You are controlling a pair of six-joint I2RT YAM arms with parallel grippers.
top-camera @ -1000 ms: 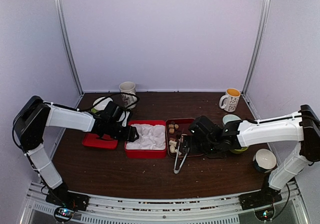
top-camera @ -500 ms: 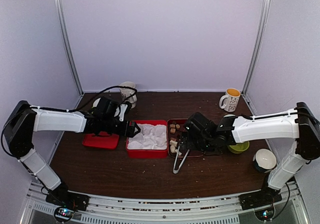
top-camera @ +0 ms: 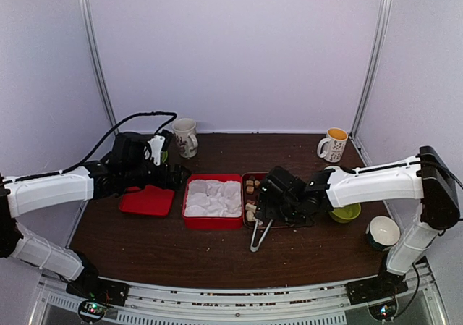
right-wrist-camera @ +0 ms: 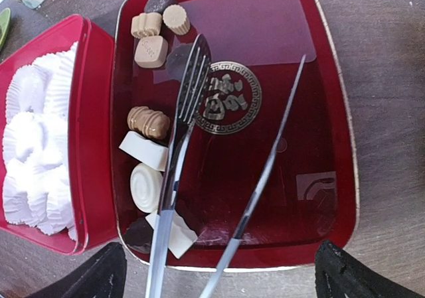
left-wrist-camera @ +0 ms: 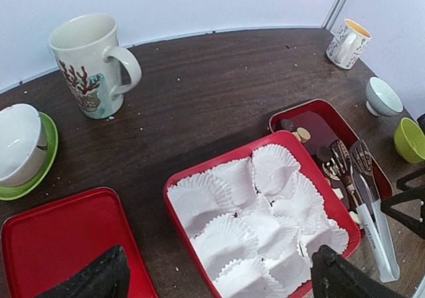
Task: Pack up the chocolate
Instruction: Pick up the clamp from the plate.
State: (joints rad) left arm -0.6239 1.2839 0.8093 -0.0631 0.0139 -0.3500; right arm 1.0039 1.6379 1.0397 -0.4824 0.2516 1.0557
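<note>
Chocolate [right-wrist-camera: 149,122]: about ten bite-sized pieces, tan, brown, cream-white and dark, lie in the dark red tray [right-wrist-camera: 279,99], all along the tray's side next to the red box [top-camera: 210,223].
Long axis: the pieces form one column running along that tray wall. The ridged brown piece lies across the column, and the white block just below it slants.
Tongs [right-wrist-camera: 174,172]: metal, lying lengthwise in the tray. The forked tip points to the tray's far end and rests over a dark piece. The handle end overhangs the near rim.
Red box: just beside the tray and touching it, filled with white paper cups [left-wrist-camera: 252,212]. No chocolate shows in them.
Right gripper [top-camera: 260,208]: hangs over the tray with its jaws spread wide, holding nothing. Its fingertips [right-wrist-camera: 99,271] straddle the tongs' handle end.
Left gripper [top-camera: 179,173]: jaws spread wide, holding nothing, above the flat red lid [left-wrist-camera: 60,238] left of the box.
Change: a second ago the left gripper sat at the box's left edge over the paper cups. It has since pulled back left and widened, and the right gripper has edged left.
Right wrist view only: the separate pieces, their colours and the tray's gold emblem, which are specks from above.
Left wrist view only: the whole of a mug's red coral design and a white bowl on a green saucer [left-wrist-camera: 20,142].
Top view only: both arms and a white bowl [top-camera: 383,231] on the brown table [top-camera: 181,260].
</note>
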